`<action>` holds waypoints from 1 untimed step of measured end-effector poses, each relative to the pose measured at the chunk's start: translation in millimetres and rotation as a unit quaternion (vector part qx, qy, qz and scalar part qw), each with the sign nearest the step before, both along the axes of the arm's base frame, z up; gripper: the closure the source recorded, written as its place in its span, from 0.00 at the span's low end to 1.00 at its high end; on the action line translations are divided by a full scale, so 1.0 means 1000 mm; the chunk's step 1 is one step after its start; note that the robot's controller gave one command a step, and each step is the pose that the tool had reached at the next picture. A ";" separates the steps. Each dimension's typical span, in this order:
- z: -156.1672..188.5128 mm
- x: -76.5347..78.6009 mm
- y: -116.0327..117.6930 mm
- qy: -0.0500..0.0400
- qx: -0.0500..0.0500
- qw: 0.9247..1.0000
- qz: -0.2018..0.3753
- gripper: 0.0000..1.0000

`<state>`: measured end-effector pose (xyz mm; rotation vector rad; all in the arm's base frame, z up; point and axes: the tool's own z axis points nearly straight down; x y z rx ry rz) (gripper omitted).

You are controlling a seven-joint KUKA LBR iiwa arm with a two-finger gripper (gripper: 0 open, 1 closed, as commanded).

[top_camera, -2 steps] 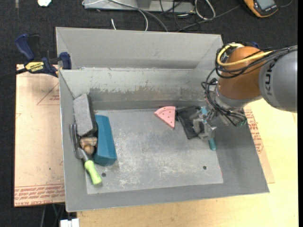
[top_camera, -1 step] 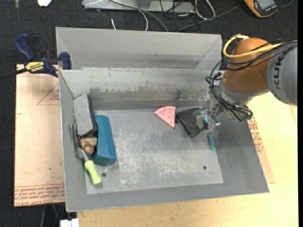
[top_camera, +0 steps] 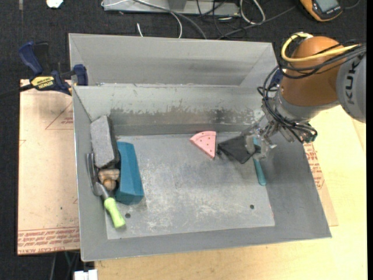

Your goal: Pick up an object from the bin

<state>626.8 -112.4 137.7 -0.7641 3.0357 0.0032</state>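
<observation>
- The claw (top_camera: 258,143) hangs just to the right of the pink wedge (top_camera: 205,143), low in the bin (top_camera: 175,101).
- I cannot tell if the claw is apart or together.
- A flat black thing (top_camera: 232,151) lies between the pink wedge and the claw. Its left end touches the wedge and its right end goes under the claw.
- A thin teal stick (top_camera: 259,172) lies to the right of the wedge and a bit lower. Its top end is right under the claw.
- I cannot tell if the claw touches the black thing or the stick.
- The back wall stands close behind the pink wedge, with only a thin strip of floor between them.
- The right wall slopes up near the claw, on the far side from the wedge, so room is tight there.
- Below and to the left of the wedge the floor is wide and bare. That is the biggest open spot.
- Far left of the wedge, a small heap sits against the left wall.
- In the heap: one grey block (top_camera: 101,139), one blue block (top_camera: 129,174), one small brown thing (top_camera: 108,178) and one tool with a green handle (top_camera: 114,212).
- The two blocks lie side by side and touch.
- By the wedge: one black thing and one teal stick.
- With the one pink wedge, that makes seven things in all.
</observation>
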 end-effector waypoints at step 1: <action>0.025 -0.001 0.000 0.001 0.000 1.000 0.000 1.00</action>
